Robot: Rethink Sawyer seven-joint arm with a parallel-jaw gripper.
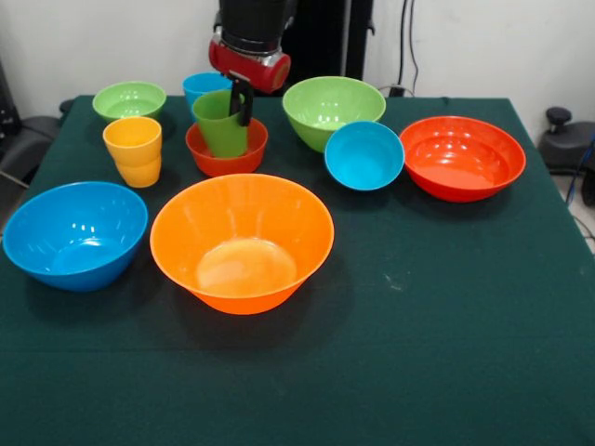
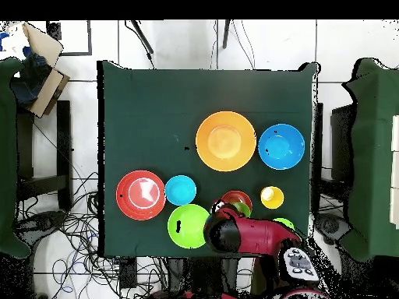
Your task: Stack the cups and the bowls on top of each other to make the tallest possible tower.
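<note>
Dark green cloth covers the tabletop, with no legible writing anywhere. At the far side, a glossy green plastic cup stands mouth-up (tilted slightly) inside a small red-orange plastic bowl. Black jaws clasp the cup's rim.

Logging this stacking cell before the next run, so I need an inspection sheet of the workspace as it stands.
Surface: table under dark green cloth.
Job's things: green cup tilted inside small red-orange bowl; yellow cup, blue cup, large orange bowl, two blue bowls, two green bowls and a wide red bowl stand apart, unstacked.
Clutter: nothing seen.
Grippers: pincer at the green cup's rim, one finger down its outside; grip cannot be judged.
Cables: tangle on the floor.
Surroundings: green-covered tables at both sides, cardboard box.
</note>
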